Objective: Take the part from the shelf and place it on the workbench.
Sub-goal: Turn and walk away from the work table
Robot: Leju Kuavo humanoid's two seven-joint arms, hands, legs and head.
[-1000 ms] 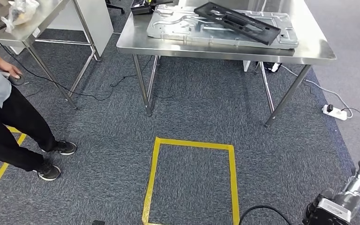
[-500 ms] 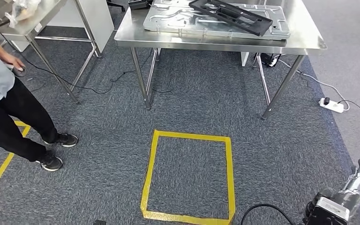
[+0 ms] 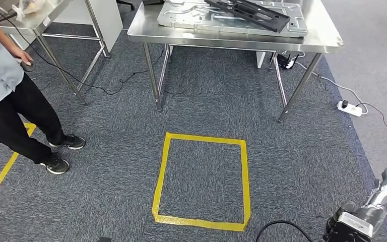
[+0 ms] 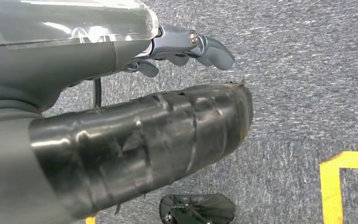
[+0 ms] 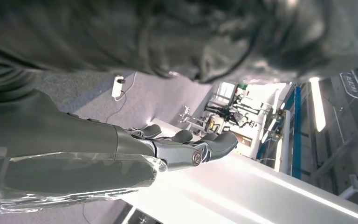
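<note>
A long black frame part (image 3: 247,10) lies slantwise on a silver stamped plate (image 3: 191,20), which rests on the steel workbench (image 3: 232,40) at the far end of the head view. My right hand (image 3: 384,185) points forward and up at the bottom right, far from the bench. It holds nothing, and the right wrist view shows its fingers (image 5: 189,144) stretched out and bare. My left hand (image 4: 186,44) hangs over the grey carpet with its fingers loosely spread and nothing in them.
A person (image 3: 10,96) in dark trousers stands at the left beside a second steel table (image 3: 35,22) with a plastic bag (image 3: 30,6) on it. A yellow tape square (image 3: 164,176) marks the carpet ahead. A white power strip (image 3: 347,107) and cables lie right of the bench.
The camera has moved: the bench has slid up toward the picture's top edge and the whole yellow square now shows. The person has kept their feet in place. My left hand stays hanging, my right stays raised.
</note>
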